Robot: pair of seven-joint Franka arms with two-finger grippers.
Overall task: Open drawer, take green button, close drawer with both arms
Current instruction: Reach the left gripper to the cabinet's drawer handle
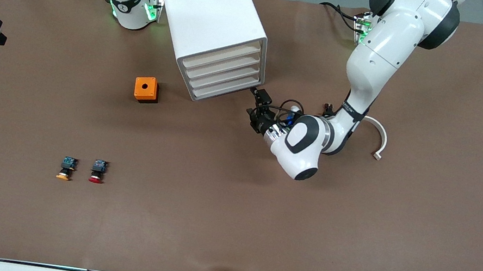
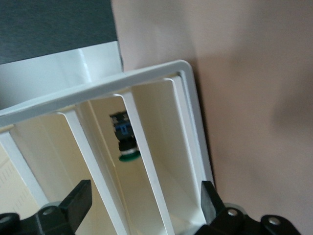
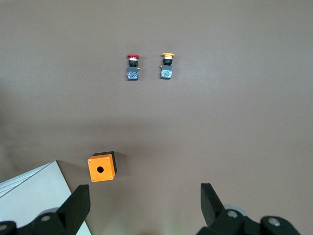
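The white four-drawer cabinet [image 1: 211, 10] stands at the robots' end of the table, and all its drawers look pushed in. My left gripper [image 1: 256, 104] is open, low, right in front of the lower drawers [image 1: 225, 84] at the corner toward the left arm's end. In the left wrist view the open left gripper [image 2: 144, 208] faces the cream drawer fronts [image 2: 105, 147]. The green-capped button [image 2: 125, 139] shows inside one of the lower drawers, partly hidden by a white rail. My right gripper [image 3: 142, 208] is open and empty, held high away from the cabinet, over the table at the right arm's end.
An orange box with a round hole [image 1: 146, 89] [image 3: 101, 168] sits beside the cabinet. A yellow-capped button [image 1: 65, 168] [image 3: 167, 66] and a red-capped button [image 1: 97, 171] [image 3: 132, 66] lie nearer the front camera. A white curved piece [image 1: 379, 137] lies by the left arm.
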